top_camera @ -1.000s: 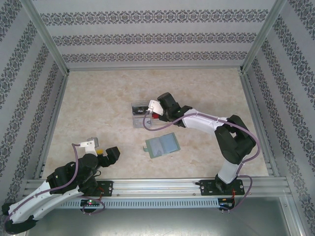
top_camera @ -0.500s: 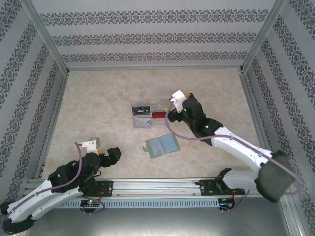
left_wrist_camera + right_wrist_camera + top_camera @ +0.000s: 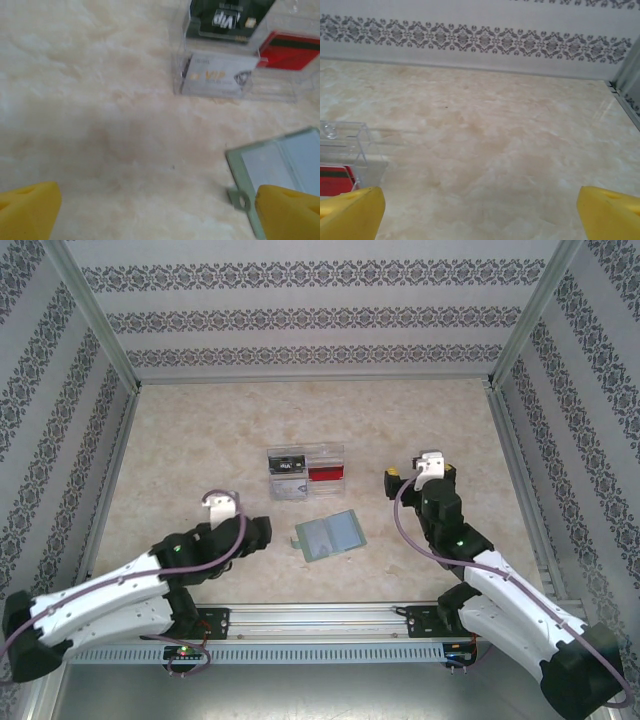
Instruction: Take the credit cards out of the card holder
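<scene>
I am holding both grippers wide open with nothing in them, because the card holder is lying unfolded and flat, pale inside facing up, and nothing on it is calling for a clamp right now. My left gripper is hovering low just to the left of the card holder, one yellow fingertip by its clasp corner. I judge that a handy spot for steadying or checking the case. My right gripper is hanging to the right of the card holder and slightly beyond it, well apart, leaving the middle free. The credit cards are lying just beyond the card holder in the clear tray: one red, one black, one silver. The holder's pockets are looking empty to me, though I cannot be sure.
</scene>
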